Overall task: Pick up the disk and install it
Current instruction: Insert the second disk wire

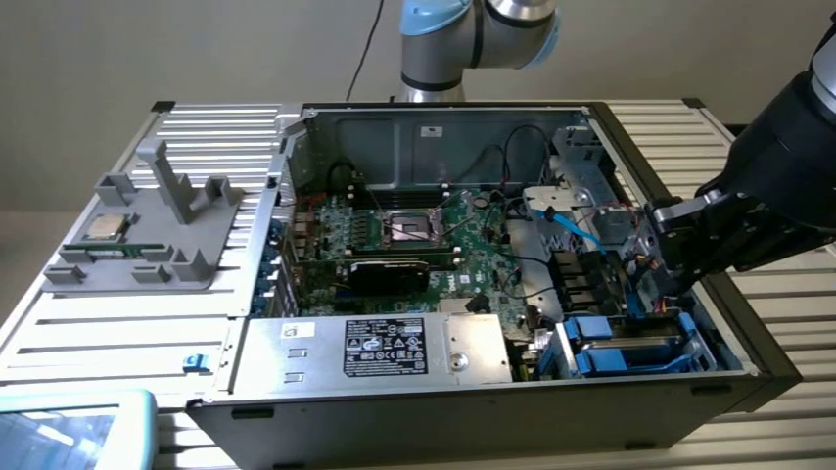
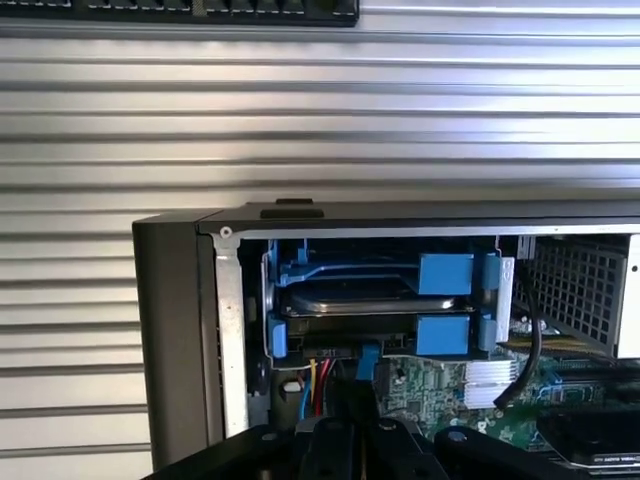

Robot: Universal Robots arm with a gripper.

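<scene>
Where the open case point(image 1: 392, 431) has its drive bay, at about 4 o'clock in the exterior view, the disk point(image 1: 627, 345) sits seated in a blue cage point(image 1: 594, 360). Its visible face is silver-grey metal, flat and rectangular, with blue plastic rails along its edges. In the wrist view the disk point(image 2: 365, 293) lies flat inside the cage point(image 2: 445, 275), a rounded silver plate showing on its face, with blue tabs in front of it and a blue bracket curving over it. Any label on it cannot be made out.

The gripper point(image 1: 673, 284) hangs over the case's edge on the exterior view's right, at about 3 o'clock from the motherboard point(image 1: 418, 240). Its jaws are fully closed and nothing is between them; in the wrist view the gripper point(image 2: 345, 440) shows as dark fingers pressed together. It touches neither the disk nor the cage as far as can be seen.

From the jaws, the disk lies close by: at about 7 o'clock and lower in the exterior view, just inside the case wall. Red, yellow and blue cables point(image 2: 312, 385) run near the bay between the jaws and the disk.

A silver box point(image 1: 392, 348) with a black label lies at 9 o'clock from the disk. Outside the case, on the slatted table point(image 1: 92, 333), a grey holder point(image 1: 144, 235) carries a small square chip point(image 1: 105, 227).
</scene>
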